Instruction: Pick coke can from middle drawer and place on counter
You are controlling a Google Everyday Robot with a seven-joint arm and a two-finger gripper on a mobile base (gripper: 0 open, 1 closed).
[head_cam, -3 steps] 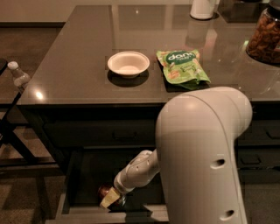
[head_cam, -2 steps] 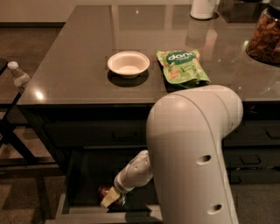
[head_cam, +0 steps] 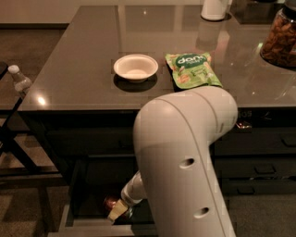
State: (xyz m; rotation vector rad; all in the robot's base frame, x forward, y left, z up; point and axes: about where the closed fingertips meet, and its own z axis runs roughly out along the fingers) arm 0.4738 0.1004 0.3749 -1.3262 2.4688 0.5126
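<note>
1. Gripper (head_cam: 118, 212) of pale cream plastic, at the end of the robot's smooth, rounded white arm (head_cam: 185, 152), sits low inside the wide, deep dark-grey middle drawer (head_cam: 88, 226), just behind its greyish front rim.
2. We cannot tell whether the jaws are apart, together or clamped on anything.
3. Just beside the jaws, on their upper left, lies the small red coke can (head_cam: 110, 202) with a glossy, rounded surface. It is inside the drawer and seems to touch the gripper's tip, and only part of it shows.
4. High above the jaws spreads the large dark-grey glossy stone-like counter (head_cam: 83, 60), mirroring the room lights.
5. On the counter, above the jaws, stands a round white matte bowl (head_cam: 135, 67). Up and right of them lies a flat, crinkled green snack pouch (head_cam: 192, 69).
6. Farther up and right are a glass jar of brown nuts (head_cam: 280, 39) and a white cylindrical container (head_cam: 215, 8).
7. Up and far left of the jaws, off the counter, a clear plastic bottle (head_cam: 19, 79) stands.
8. The bulky arm covers the drawer's right half.
</note>
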